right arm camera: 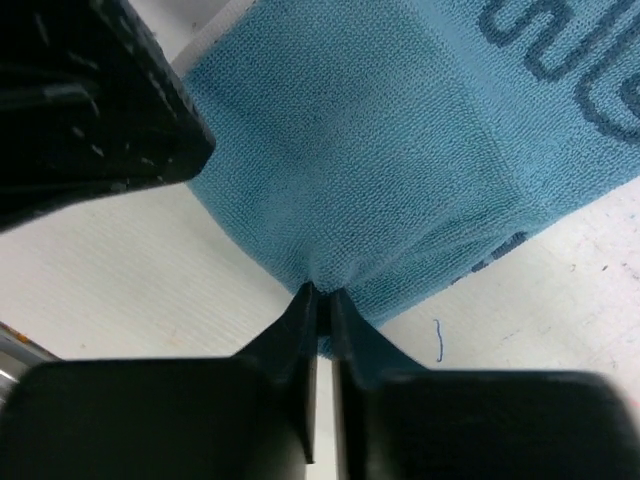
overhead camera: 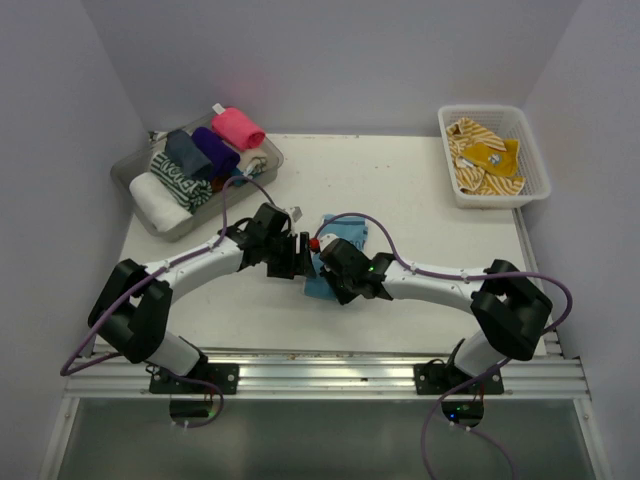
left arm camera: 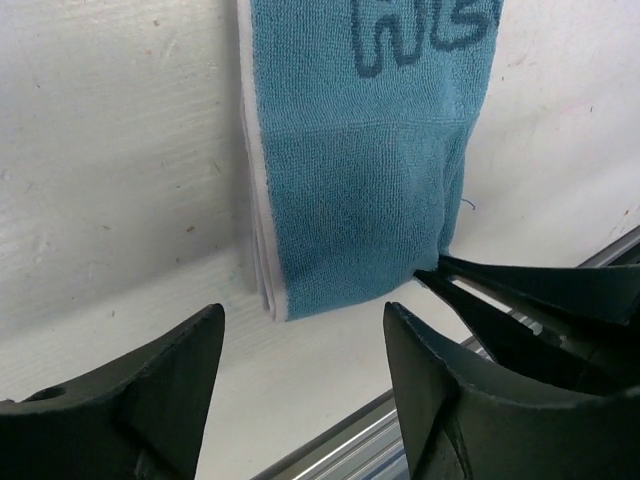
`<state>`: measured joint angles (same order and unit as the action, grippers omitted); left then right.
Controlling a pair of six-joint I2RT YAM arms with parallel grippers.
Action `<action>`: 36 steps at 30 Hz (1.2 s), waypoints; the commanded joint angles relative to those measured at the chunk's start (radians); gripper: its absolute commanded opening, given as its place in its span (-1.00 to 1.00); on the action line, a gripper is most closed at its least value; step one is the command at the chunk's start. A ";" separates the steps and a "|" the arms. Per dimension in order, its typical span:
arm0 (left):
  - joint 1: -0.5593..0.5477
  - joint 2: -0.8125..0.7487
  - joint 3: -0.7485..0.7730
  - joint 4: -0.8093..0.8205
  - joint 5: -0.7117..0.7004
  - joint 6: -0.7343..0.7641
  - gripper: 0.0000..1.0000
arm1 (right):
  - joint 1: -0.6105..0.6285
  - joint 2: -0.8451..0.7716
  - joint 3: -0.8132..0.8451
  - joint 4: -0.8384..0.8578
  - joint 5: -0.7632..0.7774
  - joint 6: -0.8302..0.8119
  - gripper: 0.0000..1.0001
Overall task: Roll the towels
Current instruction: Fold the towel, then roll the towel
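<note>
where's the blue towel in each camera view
top external: blue towel at the centre of the picture
left wrist: towel upper centre, running off the top edge
right wrist: towel fills the upper right
shared landmark: right claw pinching the towel's corner

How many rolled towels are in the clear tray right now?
5 in the clear tray, in a row: pink roll at the far end, then purple, dark grey, green-and-white, white nearest. Others could be hidden underneath.

folded light blue towel, dark lettering, flat on white table
</note>
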<state>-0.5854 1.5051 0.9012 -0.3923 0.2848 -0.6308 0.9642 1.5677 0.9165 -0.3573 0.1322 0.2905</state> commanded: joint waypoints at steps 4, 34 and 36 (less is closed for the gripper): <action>-0.010 -0.019 -0.068 0.024 -0.003 -0.058 0.31 | 0.001 -0.053 -0.022 -0.003 0.001 0.059 -0.19; -0.030 0.078 -0.176 0.201 0.056 -0.145 -0.86 | -0.036 -0.155 -0.297 0.253 0.014 0.639 -0.35; -0.031 0.084 -0.174 0.199 0.050 -0.145 -0.96 | -0.036 -0.150 -0.289 0.248 0.026 0.636 -0.65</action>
<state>-0.6102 1.5814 0.7216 -0.2245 0.3504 -0.7769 0.9337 1.4071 0.6270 -0.1516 0.1364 0.9062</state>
